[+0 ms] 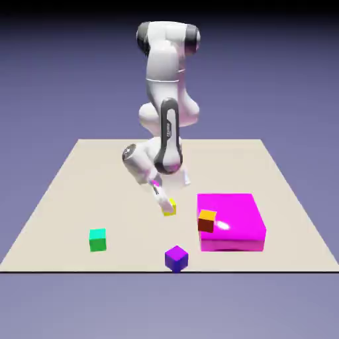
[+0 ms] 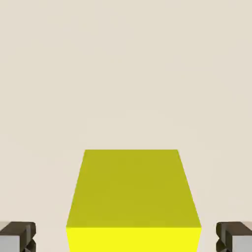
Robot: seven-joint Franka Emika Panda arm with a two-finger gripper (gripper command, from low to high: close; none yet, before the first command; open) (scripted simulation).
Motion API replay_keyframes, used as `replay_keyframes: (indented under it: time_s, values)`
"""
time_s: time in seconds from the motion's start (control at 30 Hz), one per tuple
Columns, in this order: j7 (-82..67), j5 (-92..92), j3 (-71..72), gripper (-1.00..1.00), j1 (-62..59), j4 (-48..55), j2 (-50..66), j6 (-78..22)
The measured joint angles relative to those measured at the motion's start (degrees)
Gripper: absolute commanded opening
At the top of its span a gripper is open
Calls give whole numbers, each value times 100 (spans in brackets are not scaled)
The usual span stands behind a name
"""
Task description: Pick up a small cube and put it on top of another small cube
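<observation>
Our claw (image 2: 126, 237) stands spread, yellow cube (image 2: 133, 192) between its tips, untouched. Grasping stage, we judge; next, close inward evenly.

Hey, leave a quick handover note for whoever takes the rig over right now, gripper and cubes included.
Gripper: open, fingertips on either side of the yellow cube, with a gap to each; not gripping it.
Other small cubes: green at the exterior view's left, purple near the front edge, orange on the magenta block.
Done: gripper lined up.
Left: grasp yellow, lift, stack on another small cube; which one isn't specified.
</observation>
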Motion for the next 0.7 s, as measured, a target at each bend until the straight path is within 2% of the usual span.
replay_keyframes:
  time_s: [0.03, 0.1, 0.57, 0.7]
  values:
    - [-126, 179, 53, -100, 16, 27, 102, 14]
    - [-128, 183, 54, -100, 16, 27, 103, 14]
    - [2310, -3296, -984, -100, -296, -497, -1887, -264]
    - [2755, -3246, -863, -100, -815, 156, -1602, -519]
